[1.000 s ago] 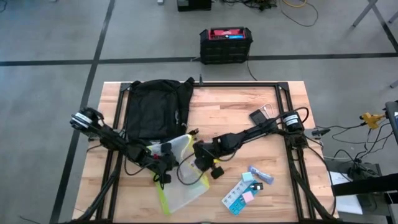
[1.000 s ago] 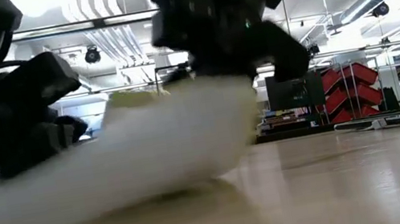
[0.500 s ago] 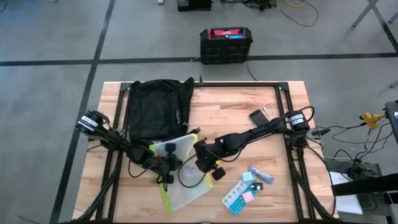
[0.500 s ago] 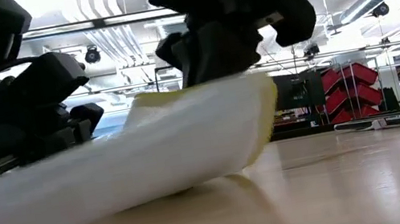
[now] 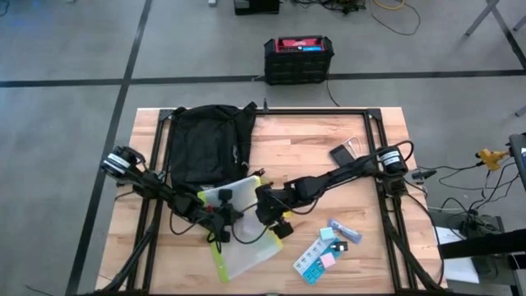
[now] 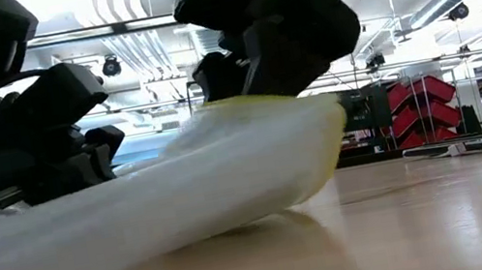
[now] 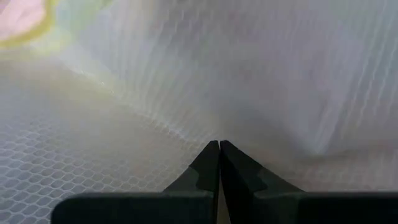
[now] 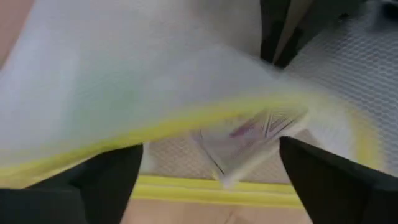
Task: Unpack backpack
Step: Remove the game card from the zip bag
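The backpack (image 5: 207, 144) is lying flat on the far left part of the worktop (image 5: 312, 144), zipped side up, its near edge just beyond the two hands. Just near of it, a translucent mesh pouch with yellow edging (image 5: 242, 238) is being held up off the wood at its far end. The left hand (image 5: 220, 215) is being kept at the pouch's left edge, and in the left wrist view its fingers (image 7: 219, 163) are being pressed together on the mesh. The right hand (image 5: 267, 215) is being held at the pouch's right side, right of the left hand and well apart from the backpack; in the right wrist view its fingers (image 8: 323, 180) are standing apart around the yellow rim, with some flat printed thing showing inside. In the low view the pouch (image 6: 181, 189) is sagging down to the worktop. Small packets (image 5: 327, 247) are lying to the near right.
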`<state>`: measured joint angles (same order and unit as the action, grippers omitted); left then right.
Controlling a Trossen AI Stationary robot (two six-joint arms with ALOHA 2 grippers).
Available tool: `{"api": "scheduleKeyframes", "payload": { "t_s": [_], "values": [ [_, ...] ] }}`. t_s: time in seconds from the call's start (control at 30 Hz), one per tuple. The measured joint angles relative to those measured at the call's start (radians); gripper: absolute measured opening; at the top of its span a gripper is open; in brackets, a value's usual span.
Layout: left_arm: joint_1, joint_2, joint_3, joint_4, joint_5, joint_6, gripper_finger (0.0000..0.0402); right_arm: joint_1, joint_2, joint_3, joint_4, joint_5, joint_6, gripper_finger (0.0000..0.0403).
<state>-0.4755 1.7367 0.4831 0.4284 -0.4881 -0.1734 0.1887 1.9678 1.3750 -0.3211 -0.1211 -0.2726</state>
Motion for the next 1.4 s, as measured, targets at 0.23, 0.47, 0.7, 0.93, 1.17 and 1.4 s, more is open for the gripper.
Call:
{"api": "scheduleKeyframes", "payload": {
  "t_s": [0.23, 0.47, 0.7, 0.93, 1.17, 1.4],
  "values": [
    [0.0, 0.0, 0.0, 0.0, -0.001, -0.002, 0.0, 0.0, 0.087, -0.004, 0.029, 0.024, -0.112, 0.0395],
    [0.0, 0.0, 0.0, -0.001, -0.001, -0.001, 0.0, 0.0, 0.132, 0.001, 0.104, 0.017, -0.208, 0.0396],
    [0.0, 0.0, 0.0, 0.001, -0.002, 0.002, 0.0, -0.044, 0.152, 0.011, 0.117, -0.068, -0.086, 0.035],
    [0.0, 0.0, -0.001, 0.005, -0.003, 0.004, 0.0, -0.058, 0.171, 0.01, 0.087, -0.137, -0.064, 0.019],
    [0.0, 0.0, -0.001, 0.005, -0.003, 0.004, 0.0, -0.052, 0.16, 0.006, 0.066, -0.144, -0.098, 0.0033],
    [0.0, 0.0, -0.001, 0.005, -0.003, 0.004, 0.0, -0.023, 0.105, 0.02, 0.047, -0.128, -0.126, 0.0082]
  ]
}}
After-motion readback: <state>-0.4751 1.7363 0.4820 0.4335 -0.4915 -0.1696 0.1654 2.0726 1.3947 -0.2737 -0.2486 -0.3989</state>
